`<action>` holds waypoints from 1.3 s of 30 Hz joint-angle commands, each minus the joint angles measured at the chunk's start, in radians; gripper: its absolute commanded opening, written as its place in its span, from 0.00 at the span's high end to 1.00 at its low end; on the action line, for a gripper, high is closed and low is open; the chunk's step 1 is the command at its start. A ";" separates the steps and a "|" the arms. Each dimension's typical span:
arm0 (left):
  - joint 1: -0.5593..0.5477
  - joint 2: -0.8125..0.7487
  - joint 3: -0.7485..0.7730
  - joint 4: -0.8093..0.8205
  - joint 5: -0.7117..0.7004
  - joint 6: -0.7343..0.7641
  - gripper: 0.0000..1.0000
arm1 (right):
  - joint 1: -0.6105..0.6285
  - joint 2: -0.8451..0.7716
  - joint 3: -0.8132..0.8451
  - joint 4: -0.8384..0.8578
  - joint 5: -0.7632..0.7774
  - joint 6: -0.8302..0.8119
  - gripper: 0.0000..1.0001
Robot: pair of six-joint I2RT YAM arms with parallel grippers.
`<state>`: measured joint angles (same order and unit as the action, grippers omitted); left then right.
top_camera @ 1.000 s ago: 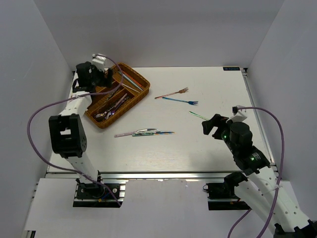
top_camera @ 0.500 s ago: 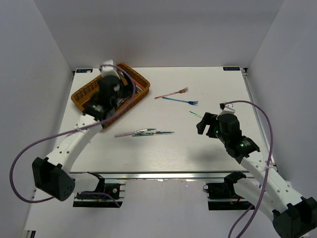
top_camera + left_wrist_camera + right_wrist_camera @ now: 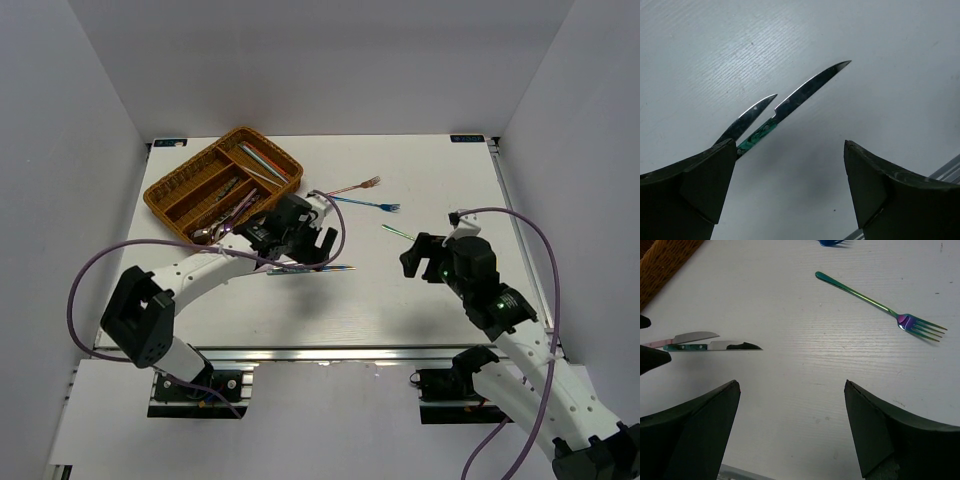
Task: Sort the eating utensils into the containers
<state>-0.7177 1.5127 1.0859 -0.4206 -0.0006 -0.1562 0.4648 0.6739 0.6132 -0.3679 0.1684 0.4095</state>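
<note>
Centrally, a green-handled knife (image 3: 805, 92) and a second blade (image 3: 747, 117) were logged on the table (image 3: 880, 60), just beyond the left gripper (image 3: 790, 150), spread wide and empty. The right gripper (image 3: 790, 390), equally wide and empty, was noted near a green fork (image 3: 865, 297). Other utensils (image 3: 232, 208), seemingly spoons, were lodged in the wicker tray (image 3: 160, 190).

A white table (image 3: 420, 170) fills the middle, boxed in on three sides by plain pale grey panels: a far wall (image 3: 320, 60), a left wall (image 3: 50, 200) and a right wall (image 3: 590, 150). A silver metal rail (image 3: 330, 353) runs along the table's near edge, with a lower white ledge (image 3: 330, 420) just beyond it. A small dark tag (image 3: 466, 138) sits at the far right corner. The light is soft and even. Close up, the tabletop shows fine parallel grain and a few dark specks.
</note>
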 commanded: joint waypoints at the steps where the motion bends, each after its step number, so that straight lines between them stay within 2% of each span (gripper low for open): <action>1: -0.005 0.010 -0.006 -0.033 0.081 0.199 0.04 | -0.002 -0.013 0.019 0.018 -0.049 -0.011 0.11; 5: -0.003 0.127 0.043 -0.109 0.111 0.244 0.14 | -0.002 0.007 0.034 0.018 -0.067 -0.006 0.11; 14: 0.027 0.237 0.037 -0.098 0.109 0.270 0.30 | -0.003 -0.017 0.013 0.029 -0.076 -0.008 0.11; 29: 0.055 0.285 0.101 -0.119 0.106 0.291 0.30 | -0.002 -0.013 0.000 0.050 -0.105 -0.009 0.11; 36: 0.066 0.325 0.080 -0.101 0.097 0.291 0.31 | -0.002 -0.017 0.011 0.049 -0.099 -0.009 0.11; 38: 0.069 0.342 0.085 -0.107 0.114 0.285 0.36 | -0.003 -0.022 0.016 0.043 -0.096 -0.012 0.12; 39: 0.069 0.345 0.086 -0.113 0.132 0.285 0.45 | -0.002 -0.023 0.016 0.041 -0.095 -0.012 0.11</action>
<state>-0.6559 1.8366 1.1572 -0.5213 0.0940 0.1223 0.4648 0.6636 0.6113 -0.3626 0.0772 0.4103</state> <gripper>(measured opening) 0.593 0.886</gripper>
